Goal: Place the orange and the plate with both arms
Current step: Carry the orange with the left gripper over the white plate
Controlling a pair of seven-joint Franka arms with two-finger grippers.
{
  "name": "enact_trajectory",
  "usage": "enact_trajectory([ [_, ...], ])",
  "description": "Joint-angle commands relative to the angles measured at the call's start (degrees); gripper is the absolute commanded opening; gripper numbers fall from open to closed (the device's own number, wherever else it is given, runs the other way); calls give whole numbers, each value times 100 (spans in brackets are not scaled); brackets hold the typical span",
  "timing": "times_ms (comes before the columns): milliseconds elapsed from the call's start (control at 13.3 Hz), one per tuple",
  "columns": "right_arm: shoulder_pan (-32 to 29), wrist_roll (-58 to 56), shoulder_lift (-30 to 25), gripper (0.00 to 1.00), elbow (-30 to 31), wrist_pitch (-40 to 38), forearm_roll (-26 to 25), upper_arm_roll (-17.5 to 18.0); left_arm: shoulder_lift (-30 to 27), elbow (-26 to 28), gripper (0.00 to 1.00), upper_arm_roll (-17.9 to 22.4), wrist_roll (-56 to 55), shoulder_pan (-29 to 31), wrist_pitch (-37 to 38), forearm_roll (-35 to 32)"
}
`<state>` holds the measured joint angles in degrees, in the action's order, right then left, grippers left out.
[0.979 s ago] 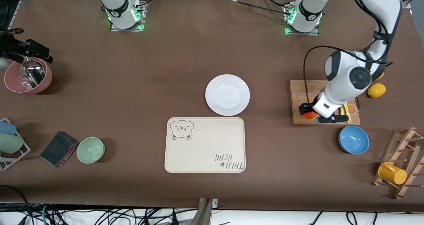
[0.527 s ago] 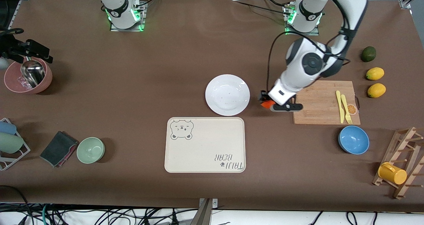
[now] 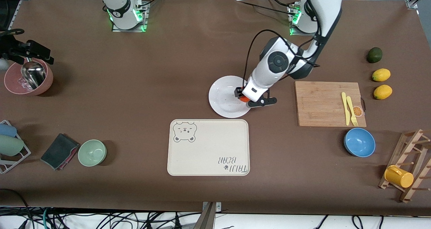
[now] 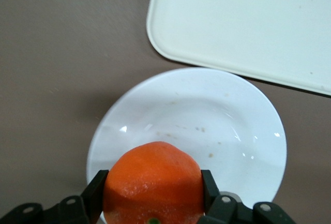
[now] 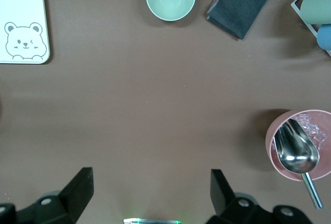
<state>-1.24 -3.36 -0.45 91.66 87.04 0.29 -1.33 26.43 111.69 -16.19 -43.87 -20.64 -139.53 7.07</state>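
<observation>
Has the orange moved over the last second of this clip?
Yes. The orange, gripped in the left gripper, has travelled from above the cutting board toward the right arm's end, and now hangs over the plate.

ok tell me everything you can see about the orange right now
The orange is a small round fruit, bright orange-red with a finely dimpled, slightly glossy skin. The left gripper is shut on it, one finger on each side, holding it in the air over the edge of the white plate toward the left arm's end. Only the fingers touch it; its underside is hidden.
</observation>
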Motion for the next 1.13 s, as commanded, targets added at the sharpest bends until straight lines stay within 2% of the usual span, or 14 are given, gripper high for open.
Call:
enact_trajectory([
  [0,36,-33,-52,100,27,14,59,-16,371,-376,0,29,-438,-370,-38,101],
  [377,36,-33,-52,100,27,-3,59,-16,758,-376,0,64,-737,-678,-661,92],
  [452,36,-33,-52,100,27,-3,58,-16,793,-376,4,99,-737,-687,-689,92],
  [527,36,-25,-52,100,27,-3,58,-16,820,-376,17,125,-685,-687,-689,92],
  [603,36,-25,-52,100,27,6,58,-16,829,-376,48,186,-676,-687,-689,92],
  [678,36,-25,-52,100,27,6,58,-16,829,-368,67,239,-676,-687,-689,92],
  [753,36,-25,-52,100,27,-3,58,-16,812,-367,78,257,-693,-678,-681,84],
  [828,36,-25,-52,100,27,-3,58,-16,785,-359,99,327,-693,-678,-663,84],
  [1054,36,-25,-52,100,27,-3,67,-16,549,-350,100,406,-719,-609,-558,84],
])
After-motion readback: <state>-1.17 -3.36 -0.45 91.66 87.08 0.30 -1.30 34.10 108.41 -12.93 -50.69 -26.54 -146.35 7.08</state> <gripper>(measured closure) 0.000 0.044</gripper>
